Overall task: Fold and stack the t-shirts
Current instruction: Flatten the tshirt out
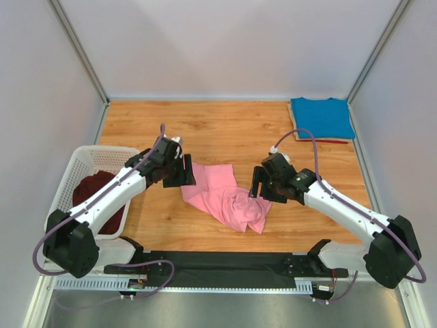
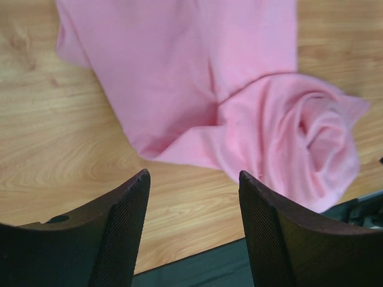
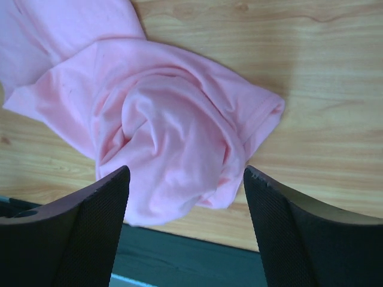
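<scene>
pink shirt (image 1: 222, 195) crumpled mid-table

it lies toward the table's (image 1: 205, 126) near edge. left pincer (image 1: 183, 178) and right pincer (image 1: 263, 190) flank it, both open, empty. blue shirt (image 1: 321, 117) folded in far right corner; maroon shirt (image 1: 95, 195) in basket (image 1: 82, 154), left edge.

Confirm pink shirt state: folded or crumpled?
Crumpled. The pink t-shirt lies in a loose heap on the table, one end twisted into a swirl, no neat edges.
</scene>
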Tool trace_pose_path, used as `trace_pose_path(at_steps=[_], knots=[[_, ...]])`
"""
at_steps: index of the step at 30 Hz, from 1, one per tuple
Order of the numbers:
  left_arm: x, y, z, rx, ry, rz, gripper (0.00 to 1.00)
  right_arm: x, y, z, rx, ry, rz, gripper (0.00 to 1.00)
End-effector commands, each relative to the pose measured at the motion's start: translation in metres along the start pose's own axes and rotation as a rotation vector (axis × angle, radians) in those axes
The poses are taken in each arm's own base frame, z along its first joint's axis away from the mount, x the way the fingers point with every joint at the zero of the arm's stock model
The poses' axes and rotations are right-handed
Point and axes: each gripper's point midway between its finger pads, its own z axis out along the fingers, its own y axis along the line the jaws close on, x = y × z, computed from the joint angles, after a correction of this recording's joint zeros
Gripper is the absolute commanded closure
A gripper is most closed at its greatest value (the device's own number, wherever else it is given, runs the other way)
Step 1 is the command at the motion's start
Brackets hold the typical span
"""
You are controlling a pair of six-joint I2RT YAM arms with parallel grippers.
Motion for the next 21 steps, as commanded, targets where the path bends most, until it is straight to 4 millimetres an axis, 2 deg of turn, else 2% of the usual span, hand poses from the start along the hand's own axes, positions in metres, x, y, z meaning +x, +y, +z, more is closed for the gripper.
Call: trace_pose_path(at_steps=[1,2,4,5,7,8,9,10,12,14,15,17,18,19,21], knots=[[-0.002,0.010,0.008,-0.025,-0.003,0.010,0.32,-0.011,0.008,0.016,-0.041,-0.043,0.003,0.23],[-0.005,0.010,0.010,-0.022,-0.011,0.014,0.32,-0.017,0.010,0.019,-0.061,-0.075,0.013,0.23],[-0.014,0.009,0.018,-0.022,-0.023,0.029,0.32,-0.014,0.003,0.023,-0.078,-0.083,0.042,0.24],[-0.015,0.008,0.021,-0.023,-0.017,0.028,0.32,-0.020,0.005,0.025,-0.107,-0.105,0.061,0.25],[-0.013,0.005,0.035,-0.017,0.030,0.032,0.32,-0.010,0.013,0.028,-0.175,-0.061,0.052,0.26],[-0.012,0.005,0.040,-0.017,0.050,0.034,0.33,-0.012,0.022,0.029,-0.219,-0.063,0.036,0.27],[-0.006,0.009,0.052,-0.037,0.089,0.029,0.33,-0.003,0.028,0.033,-0.257,-0.011,0.002,0.27],[-0.009,0.014,0.056,-0.067,0.086,0.028,0.34,-0.005,0.033,0.033,-0.271,-0.003,-0.014,0.28],[-0.008,0.024,0.071,-0.121,0.109,0.029,0.34,-0.001,0.030,0.043,-0.247,0.032,-0.060,0.28],[-0.019,0.025,0.080,-0.149,0.094,0.041,0.34,-0.004,0.030,0.048,-0.229,0.034,-0.084,0.27],[-0.017,0.028,0.091,-0.156,0.122,0.057,0.35,0.000,0.029,0.054,-0.225,0.059,-0.099,0.27],[-0.028,0.017,0.099,-0.129,0.123,0.059,0.36,0.001,0.029,0.058,-0.224,0.076,-0.121,0.28],[-0.025,0.018,0.110,-0.134,0.153,0.054,0.38,0.004,0.027,0.062,-0.213,0.091,-0.122,0.29],[-0.033,0.013,0.113,-0.126,0.147,0.053,0.38,0.005,0.024,0.064,-0.205,0.091,-0.121,0.30],[-0.034,0.013,0.123,-0.132,0.166,0.044,0.39,0.009,0.018,0.065,-0.190,0.081,-0.116,0.42]])
